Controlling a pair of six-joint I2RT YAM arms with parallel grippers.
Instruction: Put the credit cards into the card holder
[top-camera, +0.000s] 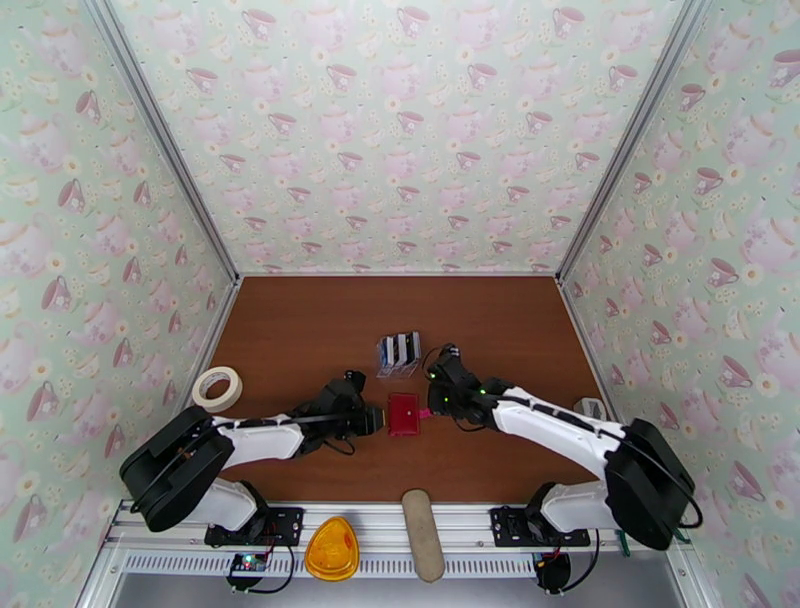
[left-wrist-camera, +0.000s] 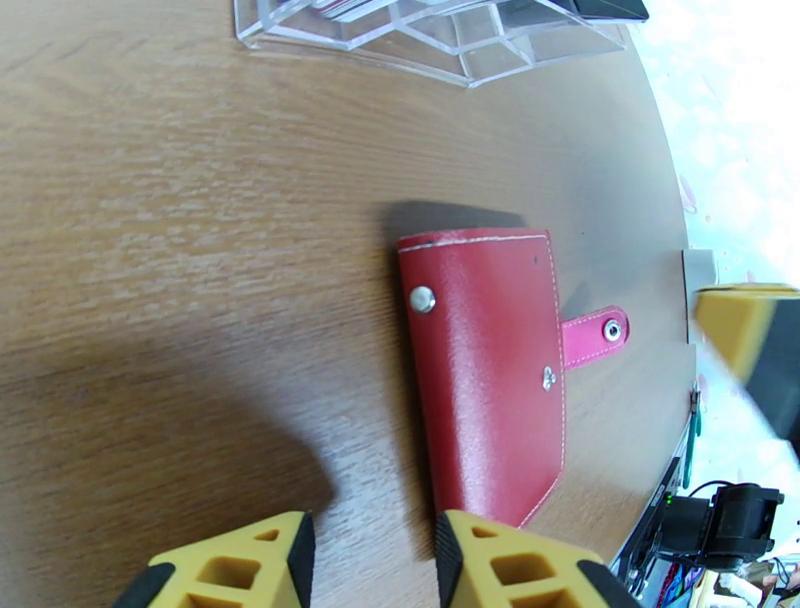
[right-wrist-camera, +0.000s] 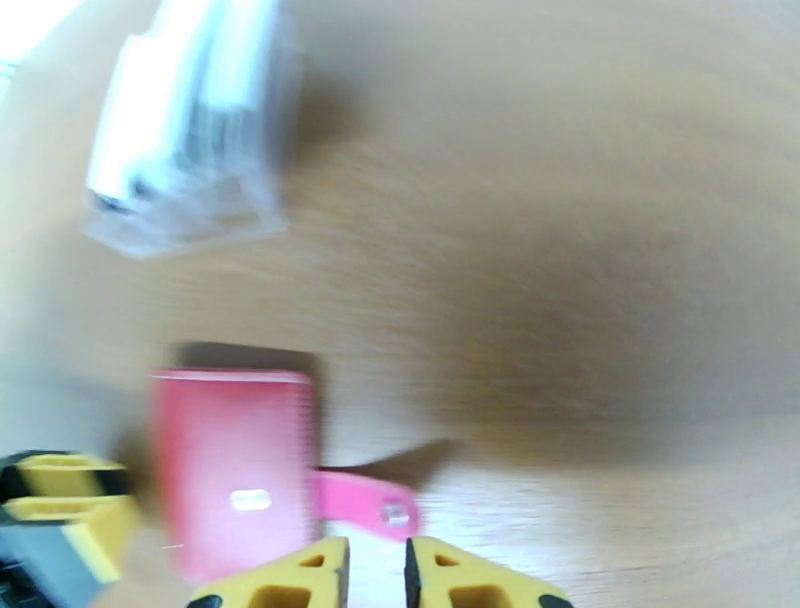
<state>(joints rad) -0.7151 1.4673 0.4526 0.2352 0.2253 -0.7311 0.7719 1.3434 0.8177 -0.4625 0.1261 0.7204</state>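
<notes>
The wallet (top-camera: 404, 414) lies shut and flat near the middle of the counter (top-camera: 300, 330), its tab (left-wrist-camera: 597, 334) unsnapped and sticking out toward 3 o'clock. The cards (top-camera: 400, 348) stand in a clear stand (left-wrist-camera: 430, 40) just beyond it at 12 o'clock; none is in the wallet.

The left claw (left-wrist-camera: 370, 540) sits at the wallet's 9 o'clock edge. Its jaws are parted with bare counter between them, and the wallet's near corner is just beside one finger. The right claw (right-wrist-camera: 372, 565) is at 3 o'clock by the tab, jaws a narrow slit apart and holding nothing; that view is blurred.

My guess at the risks:
- The wallet is light and lies loose, so a pull on the tab may drag it along instead of opening it, unless the left claw pins it.
- The narrow slit could miss or pinch only the tab's tip, which would then slip out.
- A shove toward 12 o'clock could knock the stand and spill the cards.

Count: one wallet, one stand, several dark and white cards too small to number, two claws. One tape roll (top-camera: 217, 387) lies far off at 9 o'clock, and one orange piece (top-camera: 331, 549) and one tan pad (top-camera: 423, 534) lie at 6 o'clock.
</notes>
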